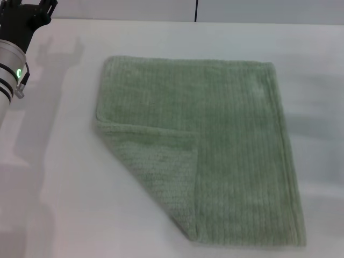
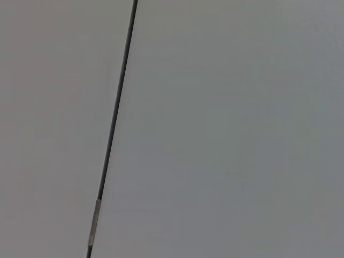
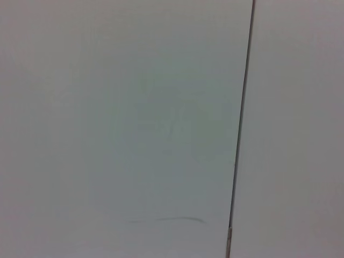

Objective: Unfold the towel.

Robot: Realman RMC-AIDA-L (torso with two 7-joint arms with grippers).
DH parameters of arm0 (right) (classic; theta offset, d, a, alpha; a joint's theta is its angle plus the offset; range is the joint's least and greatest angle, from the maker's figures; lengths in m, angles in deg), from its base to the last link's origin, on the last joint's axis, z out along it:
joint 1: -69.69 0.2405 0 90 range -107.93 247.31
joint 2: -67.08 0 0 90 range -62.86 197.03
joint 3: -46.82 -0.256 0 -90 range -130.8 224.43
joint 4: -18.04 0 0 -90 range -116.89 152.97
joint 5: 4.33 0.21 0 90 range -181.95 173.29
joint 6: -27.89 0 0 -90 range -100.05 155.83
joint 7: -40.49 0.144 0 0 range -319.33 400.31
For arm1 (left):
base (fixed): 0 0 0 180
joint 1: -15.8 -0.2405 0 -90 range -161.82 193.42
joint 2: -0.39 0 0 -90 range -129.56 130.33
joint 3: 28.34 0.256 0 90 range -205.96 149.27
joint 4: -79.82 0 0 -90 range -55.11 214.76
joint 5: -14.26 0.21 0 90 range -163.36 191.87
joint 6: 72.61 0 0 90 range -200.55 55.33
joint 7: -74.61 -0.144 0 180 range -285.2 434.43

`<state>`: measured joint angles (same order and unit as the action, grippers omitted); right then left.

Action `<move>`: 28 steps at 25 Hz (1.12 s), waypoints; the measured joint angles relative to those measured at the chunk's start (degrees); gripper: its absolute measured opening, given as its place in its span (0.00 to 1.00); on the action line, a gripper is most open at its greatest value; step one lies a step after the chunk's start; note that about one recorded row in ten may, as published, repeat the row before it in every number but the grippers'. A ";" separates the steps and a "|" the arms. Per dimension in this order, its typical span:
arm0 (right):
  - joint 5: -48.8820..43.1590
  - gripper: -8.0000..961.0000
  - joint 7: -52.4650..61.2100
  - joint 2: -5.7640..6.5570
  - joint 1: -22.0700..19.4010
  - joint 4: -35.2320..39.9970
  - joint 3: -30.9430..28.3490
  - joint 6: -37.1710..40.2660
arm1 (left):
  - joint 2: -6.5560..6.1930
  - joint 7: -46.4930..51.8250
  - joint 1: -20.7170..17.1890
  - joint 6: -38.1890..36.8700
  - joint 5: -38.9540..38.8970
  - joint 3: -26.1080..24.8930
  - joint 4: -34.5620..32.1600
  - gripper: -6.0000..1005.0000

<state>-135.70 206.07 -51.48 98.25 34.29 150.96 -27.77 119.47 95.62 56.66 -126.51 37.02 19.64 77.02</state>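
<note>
The pale sage-green towel (image 1: 215,145) lies flat on the white table (image 1: 59,177) in the head view. Its near left corner is folded over onto the towel, forming a triangular flap (image 1: 161,166). My left arm (image 1: 13,59) is raised at the far left, well clear of the towel; its gripper sits at the picture's top left edge and its fingers do not show. My right arm and gripper are out of view. Both wrist views show only a plain pale wall with a dark seam (image 2: 115,118), and no towel.
The table's far edge (image 1: 161,21) meets a pale wall with a dark vertical seam (image 1: 196,9). White table surface surrounds the towel on all sides.
</note>
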 joint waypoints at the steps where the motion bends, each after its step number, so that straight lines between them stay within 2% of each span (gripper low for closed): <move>1: 0.00 0.63 0.00 0.00 0.00 0.00 0.00 0.00 | 0.00 0.00 0.00 0.00 0.00 0.00 0.00 0.75; 28: -0.49 0.61 0.00 -0.20 -0.24 0.04 0.00 0.24 | 0.00 0.00 -0.09 -0.26 0.00 0.09 0.08 0.75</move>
<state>-136.19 206.07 -51.68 98.01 34.33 150.96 -27.53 119.48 95.62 56.58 -126.78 37.02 19.73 77.10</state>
